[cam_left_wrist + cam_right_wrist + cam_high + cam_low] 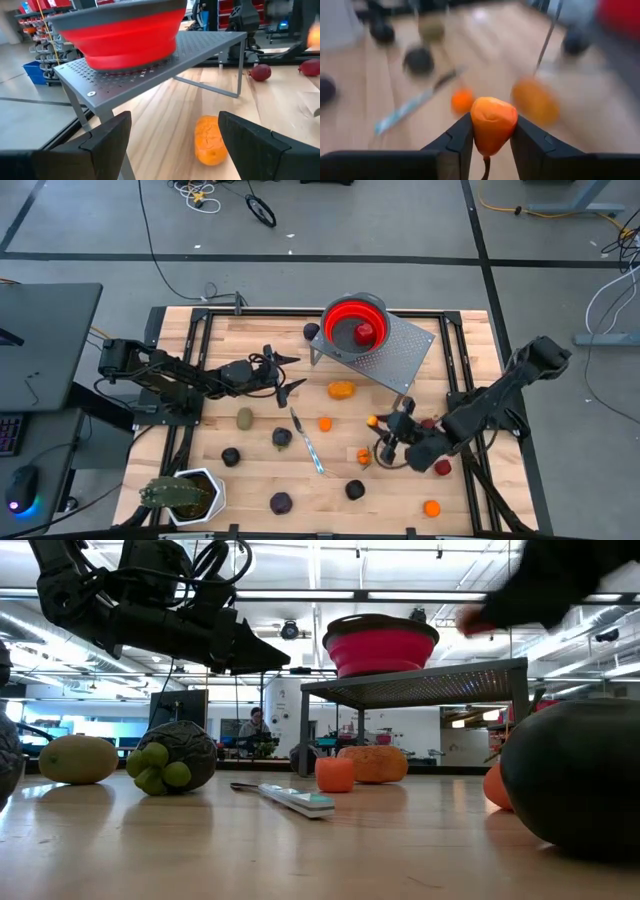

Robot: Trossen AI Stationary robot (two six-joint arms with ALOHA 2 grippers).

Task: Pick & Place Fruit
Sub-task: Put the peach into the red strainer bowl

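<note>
My right gripper [380, 422] is shut on a small orange fruit [492, 122], held above the table in front of the grey stand [390, 352]. The stand carries a red bowl [353, 328] with a red fruit [365, 331] in it. My left gripper [287, 374] hangs open and empty above the table, left of a larger orange fruit [342, 390], which shows ahead of its fingers in the left wrist view [210, 140]. Other orange, red, dark purple and olive fruits lie on the table. My right gripper pinches the small orange fruit by its two sides [476, 131] between its two fingers. The fruit stands out past the fingers and is lifted clear of the table, and a thin stem hangs below it [484, 169].
A silver-and-teal knife [307, 442] lies in the middle of the table. A potted spiky plant [185, 495] stands at the near left corner. A dark fruit [311, 331] lies beside the stand. Loose fruits [282, 437] [431, 508] [442, 467] are scattered over the near half.
</note>
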